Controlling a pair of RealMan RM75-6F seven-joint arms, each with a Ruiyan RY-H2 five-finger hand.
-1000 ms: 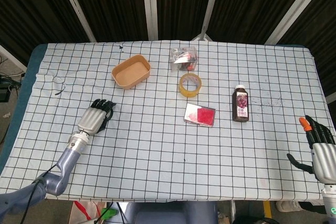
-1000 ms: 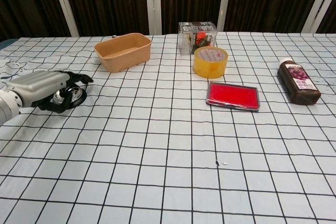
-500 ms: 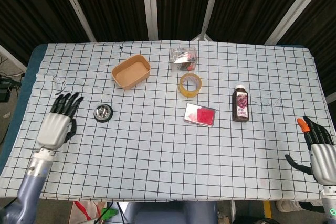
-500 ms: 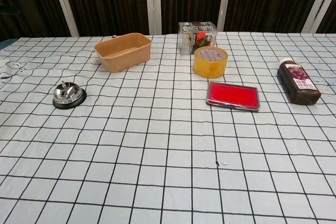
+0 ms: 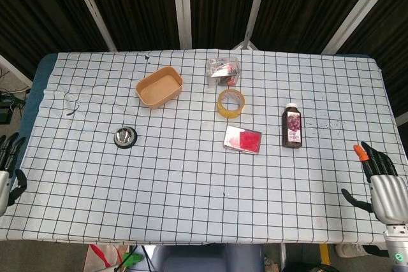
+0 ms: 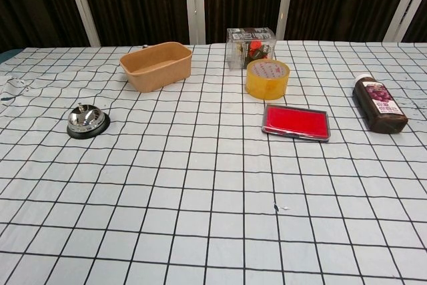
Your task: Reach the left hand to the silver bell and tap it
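Your left hand (image 5: 7,169) sits at the far left edge of the head view, fingers apart, holding nothing, well apart from the silver bell (image 5: 125,137). The bell stands upright on the checked tablecloth (image 5: 191,176), left of centre, below the tan bowl (image 5: 159,86). Your right hand (image 5: 381,181), lower right corner, is spread and empty.
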